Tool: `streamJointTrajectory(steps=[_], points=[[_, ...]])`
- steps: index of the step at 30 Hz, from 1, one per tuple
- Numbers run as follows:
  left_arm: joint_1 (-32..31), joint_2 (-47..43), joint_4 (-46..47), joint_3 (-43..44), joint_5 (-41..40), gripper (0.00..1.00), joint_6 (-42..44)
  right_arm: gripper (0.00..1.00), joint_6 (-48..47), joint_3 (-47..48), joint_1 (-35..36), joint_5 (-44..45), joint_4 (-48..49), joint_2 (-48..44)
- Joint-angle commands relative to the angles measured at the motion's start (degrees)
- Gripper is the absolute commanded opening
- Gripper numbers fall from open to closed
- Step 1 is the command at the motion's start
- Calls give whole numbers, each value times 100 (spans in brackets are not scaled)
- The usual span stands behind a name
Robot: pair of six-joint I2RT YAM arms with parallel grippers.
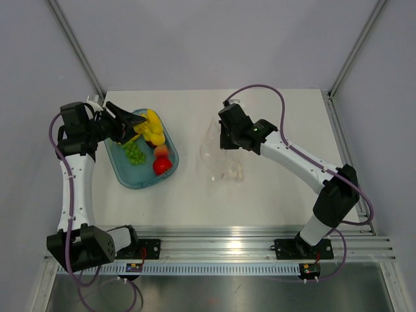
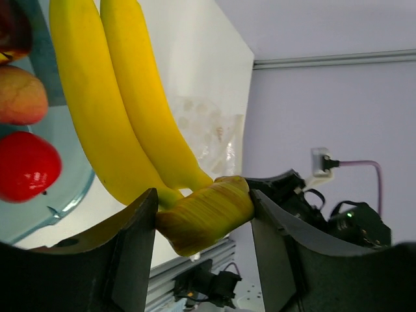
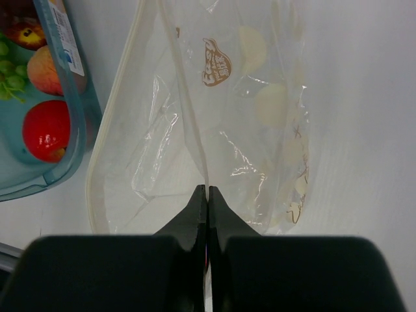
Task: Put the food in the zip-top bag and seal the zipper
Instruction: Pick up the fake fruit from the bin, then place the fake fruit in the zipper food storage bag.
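My left gripper (image 1: 133, 127) (image 2: 203, 211) is shut on the brownish stem of the yellow banana bunch (image 1: 153, 127) (image 2: 123, 104), over the far end of the teal tray (image 1: 130, 175). Green grapes (image 1: 134, 153), a peach (image 1: 161, 151) (image 2: 19, 96) and a red apple (image 1: 162, 166) (image 2: 26, 166) lie in the tray. The clear zip-top bag (image 1: 221, 156) (image 3: 247, 130) hangs above mid-table with its mouth spread open toward the tray. My right gripper (image 1: 227, 138) (image 3: 207, 190) is shut on the upper edge of that mouth. The pale zipper strip (image 3: 103, 133) runs along the rim.
In the right wrist view the tray (image 3: 77, 97) sits just left of the bag's mouth, with the apple (image 3: 45, 130) near its corner. Grey walls enclose the table on three sides, and an aluminium rail (image 1: 221, 247) runs along the near edge.
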Motion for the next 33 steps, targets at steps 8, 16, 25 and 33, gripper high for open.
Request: streamJointTrajectory(steps=[8, 16, 25, 33], points=[[-9, -472, 896, 195, 1126, 0, -978, 0, -91, 1038, 50, -611, 804, 879], [-263, -428, 1476, 168, 2357, 0, -399, 0, -363, 1514, 59, -761, 637, 1318], [-492, -701, 1327, 64, 2648, 0, 279, 0, -1302, 1910, 41, -323, 295, 1468], [-738, -806, 2231, -613, 2876, 0, -273, 0, -1691, 2393, -55, -278, 329, 1652]])
